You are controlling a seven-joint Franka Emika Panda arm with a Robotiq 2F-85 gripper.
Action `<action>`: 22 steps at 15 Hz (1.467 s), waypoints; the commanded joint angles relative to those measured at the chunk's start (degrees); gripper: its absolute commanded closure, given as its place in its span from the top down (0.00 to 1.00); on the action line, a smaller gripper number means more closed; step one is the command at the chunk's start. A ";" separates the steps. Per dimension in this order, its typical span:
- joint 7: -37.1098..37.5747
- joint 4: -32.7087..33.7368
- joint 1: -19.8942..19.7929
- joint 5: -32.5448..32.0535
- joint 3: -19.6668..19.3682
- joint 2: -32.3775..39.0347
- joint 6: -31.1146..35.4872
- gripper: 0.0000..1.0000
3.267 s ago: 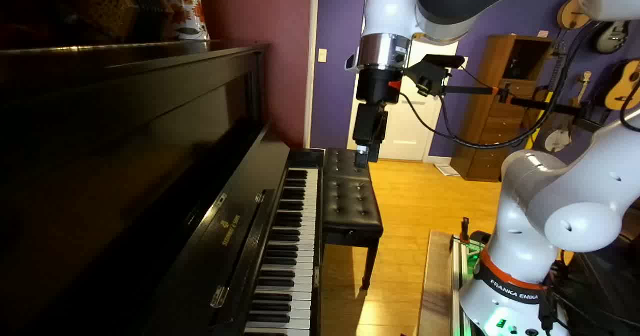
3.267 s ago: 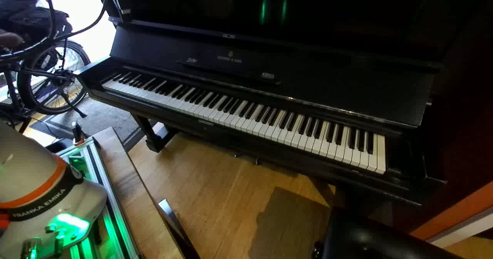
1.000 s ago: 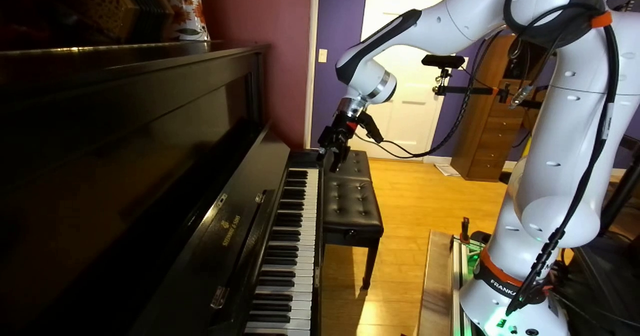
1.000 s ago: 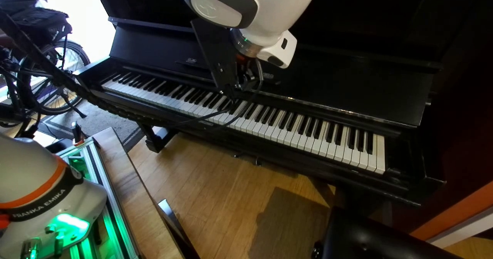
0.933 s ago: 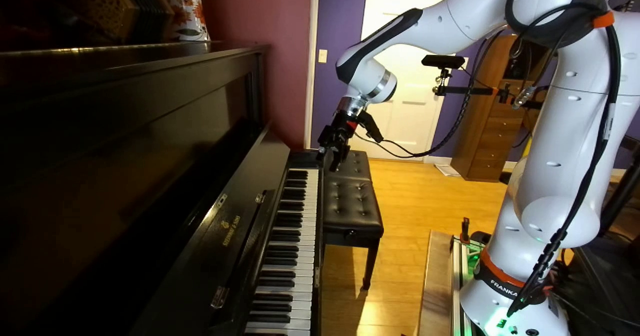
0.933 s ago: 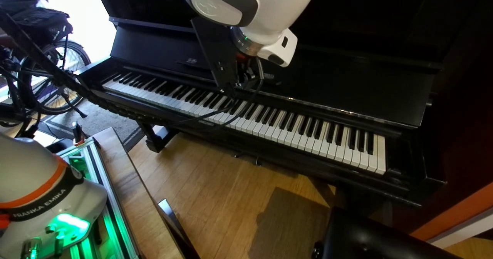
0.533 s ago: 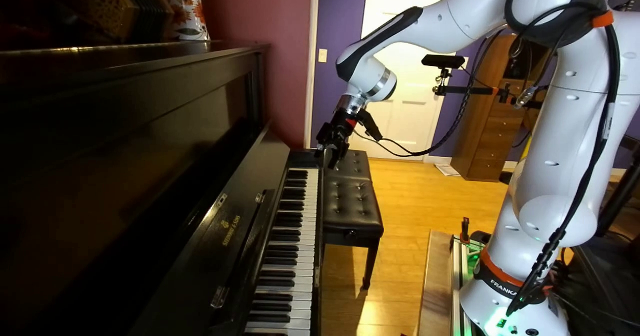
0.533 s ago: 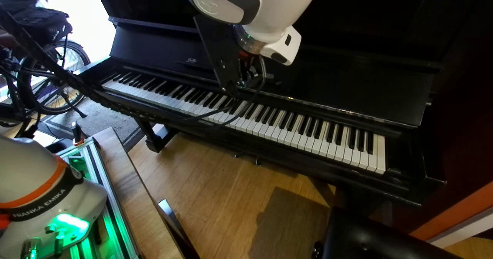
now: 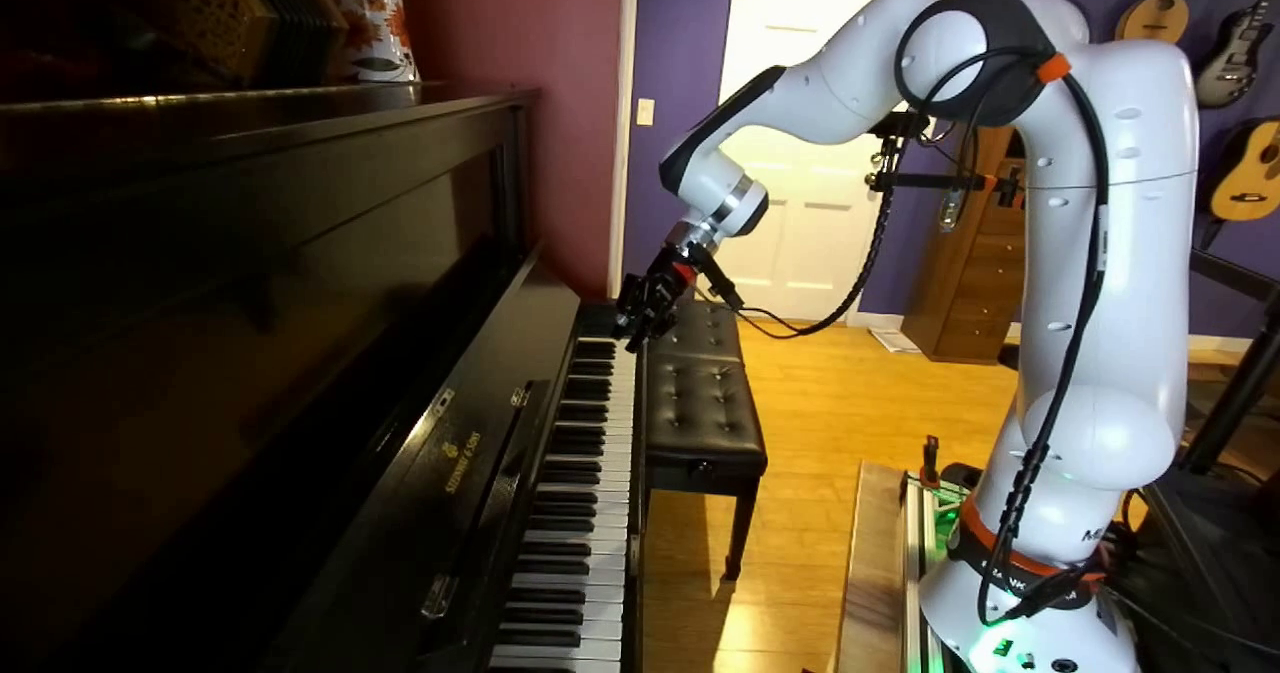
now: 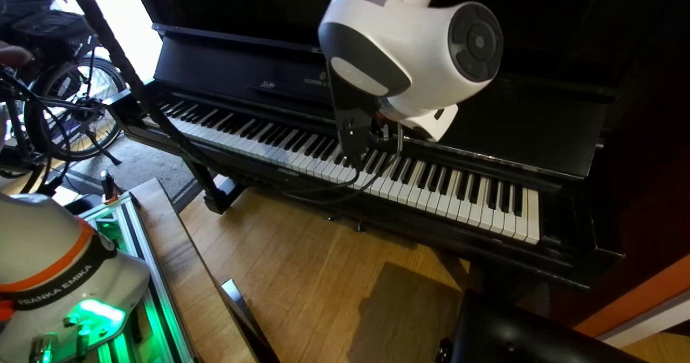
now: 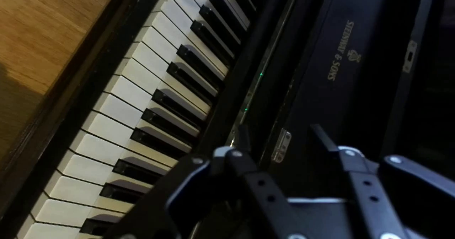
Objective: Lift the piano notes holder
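Note:
The piano notes holder, a narrow dark flap (image 9: 505, 468) with two metal hinges, lies folded against the piano's sloping board below the gold lettering. In the other exterior view my arm covers part of it. In the wrist view one of its hinges (image 11: 282, 145) appears beyond and between the fingertips, with the flap's worn edge running up from it. My gripper (image 11: 279, 127) is open, its jaws apart with nothing between them. In an exterior view the gripper (image 9: 628, 337) hangs over the key side, short of the flap and not visibly touching it.
The black-and-white keys (image 10: 463, 198) lie below the gripper. A black padded bench (image 9: 705, 403) stands against the keyboard's far end. The piano's tall front panel (image 9: 250, 353) rises behind the flap. A cable (image 10: 323, 198) loops below the wrist.
Over the last second my gripper has moved nearer the piano and lower, and its fingers stand closer together. The wrist has shifted right in an exterior view. The flap looks unchanged.

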 commanded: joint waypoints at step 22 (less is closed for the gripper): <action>12.06 19.80 -1.55 13.99 10.91 22.36 7.83 0.00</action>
